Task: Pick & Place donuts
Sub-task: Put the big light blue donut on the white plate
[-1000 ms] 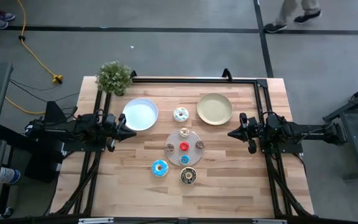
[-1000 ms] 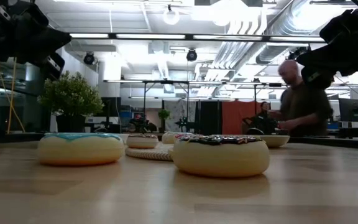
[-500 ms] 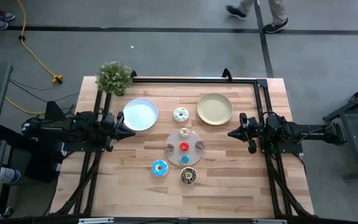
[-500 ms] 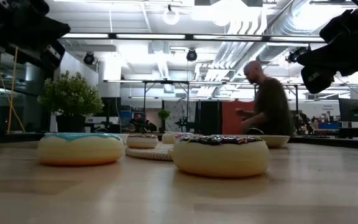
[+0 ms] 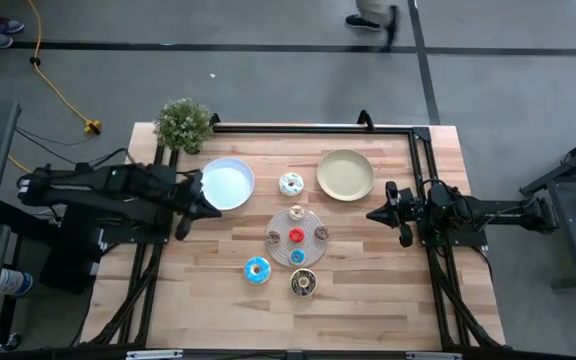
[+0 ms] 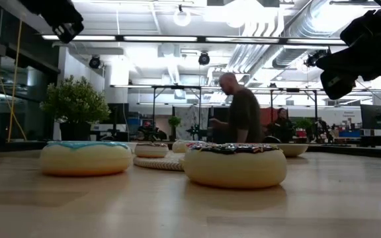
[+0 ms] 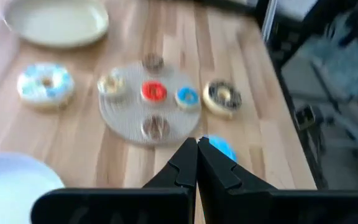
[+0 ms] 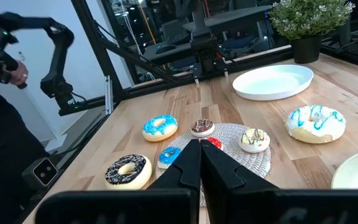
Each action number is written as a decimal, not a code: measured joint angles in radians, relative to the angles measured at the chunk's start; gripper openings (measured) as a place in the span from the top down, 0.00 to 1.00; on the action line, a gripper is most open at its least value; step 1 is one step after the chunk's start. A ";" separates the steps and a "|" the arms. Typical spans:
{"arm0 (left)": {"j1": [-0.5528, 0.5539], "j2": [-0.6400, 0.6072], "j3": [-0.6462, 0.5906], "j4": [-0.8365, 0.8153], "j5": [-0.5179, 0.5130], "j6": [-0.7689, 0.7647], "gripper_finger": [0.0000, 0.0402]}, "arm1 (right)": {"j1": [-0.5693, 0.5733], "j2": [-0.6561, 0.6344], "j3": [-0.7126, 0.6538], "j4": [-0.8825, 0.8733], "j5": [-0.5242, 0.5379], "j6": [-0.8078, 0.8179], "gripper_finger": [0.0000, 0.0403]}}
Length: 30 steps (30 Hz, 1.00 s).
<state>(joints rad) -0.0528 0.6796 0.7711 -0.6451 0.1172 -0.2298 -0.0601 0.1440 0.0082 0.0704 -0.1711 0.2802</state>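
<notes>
Donuts sit mid-table: from above I see the white-iced donut (image 5: 291,183) between the white plate (image 5: 226,184) and the yellow-green plate (image 5: 345,175), five minis on the round mat (image 5: 310,245), the blue-iced donut (image 5: 257,270) and dark brown donut (image 5: 303,283) nearest me. My left gripper (image 5: 208,208) hangs by the white plate, my right gripper (image 5: 372,214) beside the mat; only the wrist views show both pairs of fingers pressed together, empty. The low view shows a person (image 6: 239,118) passing behind.
</notes>
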 joint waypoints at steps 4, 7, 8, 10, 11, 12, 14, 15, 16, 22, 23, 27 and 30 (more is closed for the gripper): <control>0.000 0.152 0.137 -0.166 0.032 -0.002 1.00 | 0.000 0.000 0.000 0.000 0.000 0.000 1.00; -0.006 0.247 0.206 -0.242 0.031 -0.016 1.00 | 0.000 0.000 0.000 0.000 0.000 0.000 1.00; -0.017 0.275 0.221 -0.261 0.029 -0.018 0.99 | 0.000 0.000 0.000 0.000 0.000 0.000 1.00; -0.039 0.319 0.235 -0.274 0.030 -0.018 0.96 | 0.000 0.000 0.000 0.000 0.000 0.000 1.00; -0.048 0.338 0.237 -0.275 0.031 -0.018 0.94 | 0.000 0.000 0.000 0.000 0.000 0.000 1.00; -0.057 0.356 0.237 -0.275 0.032 -0.019 0.91 | 0.000 0.000 0.000 0.000 0.000 0.000 1.00; -0.081 0.394 0.237 -0.275 0.028 -0.044 0.84 | 0.000 0.000 0.000 0.000 0.000 0.000 1.00; -0.091 0.414 0.237 -0.275 0.020 -0.065 0.81 | 0.000 0.000 0.000 0.000 0.000 0.000 1.00; -0.100 0.433 0.237 -0.272 0.012 -0.087 0.77 | 0.000 0.000 0.000 0.000 0.000 0.000 1.00; -0.145 0.549 0.237 -0.226 -0.018 -0.248 0.54 | 0.000 0.000 0.000 0.000 0.000 0.000 1.00; -0.151 0.568 0.237 -0.217 -0.019 -0.293 0.51 | 0.000 0.000 0.000 0.000 0.000 0.000 1.00; -0.160 0.640 0.237 -0.175 -0.014 -0.525 0.45 | 0.000 0.000 0.000 0.000 0.000 0.000 1.00; -0.160 0.696 0.237 -0.143 0.008 -0.632 0.44 | 0.000 0.000 0.000 -0.001 0.000 0.000 1.00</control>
<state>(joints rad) -0.2124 1.3751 1.0080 -0.7885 0.1256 -0.8614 -0.0603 0.1440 0.0082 0.0693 -0.1711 0.2799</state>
